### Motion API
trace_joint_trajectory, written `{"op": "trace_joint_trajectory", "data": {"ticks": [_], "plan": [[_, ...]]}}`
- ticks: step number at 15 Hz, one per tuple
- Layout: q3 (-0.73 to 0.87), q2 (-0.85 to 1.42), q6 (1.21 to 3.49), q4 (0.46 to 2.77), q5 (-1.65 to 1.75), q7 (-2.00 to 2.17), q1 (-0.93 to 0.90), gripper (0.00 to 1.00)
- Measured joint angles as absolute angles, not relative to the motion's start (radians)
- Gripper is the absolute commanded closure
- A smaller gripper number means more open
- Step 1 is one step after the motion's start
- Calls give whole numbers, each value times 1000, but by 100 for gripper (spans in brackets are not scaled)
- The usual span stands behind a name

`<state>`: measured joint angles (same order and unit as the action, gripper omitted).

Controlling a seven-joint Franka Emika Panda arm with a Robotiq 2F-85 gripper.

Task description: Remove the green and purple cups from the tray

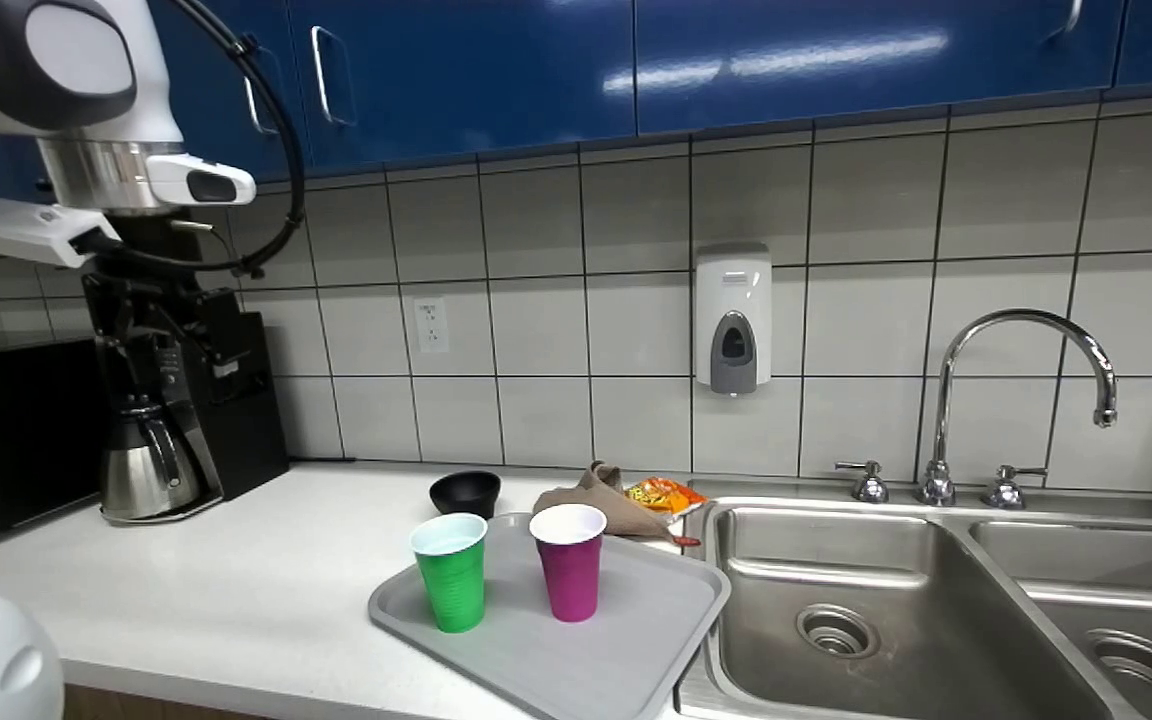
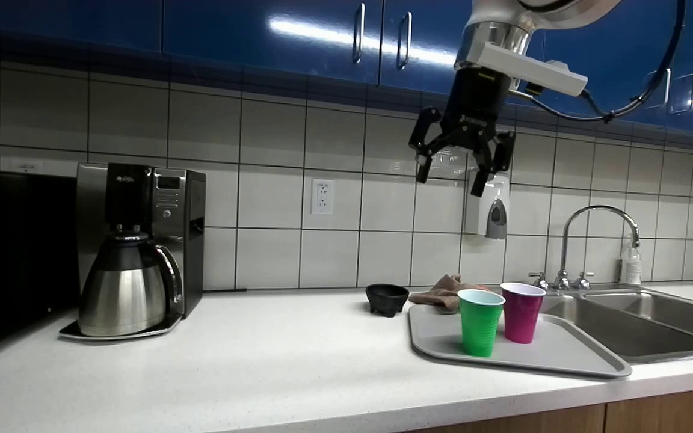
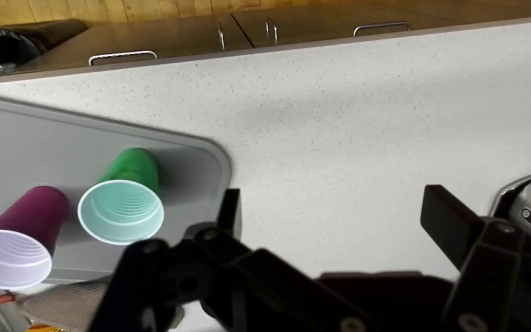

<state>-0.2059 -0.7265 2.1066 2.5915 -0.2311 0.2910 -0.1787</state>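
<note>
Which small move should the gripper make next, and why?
I would probably shift the gripper sideways, so that it lines up over the green cup before lowering. In the wrist view its jaws stand open above the counter, with the green cup off to one side, nearer than the purple cup. Both cups stand on the tray.

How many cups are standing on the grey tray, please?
2 on the tray: the green cup, nearer the coffee maker, and the purple cup, nearer the sink. Both stand upright, apart. No others show.
</note>
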Motion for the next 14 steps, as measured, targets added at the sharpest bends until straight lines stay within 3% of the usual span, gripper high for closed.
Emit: {"op": "trace_joint_trajectory", "data": {"ticks": [14], "plan": [[-101,-706,2255,2670,-161,238,-81,0]]}}
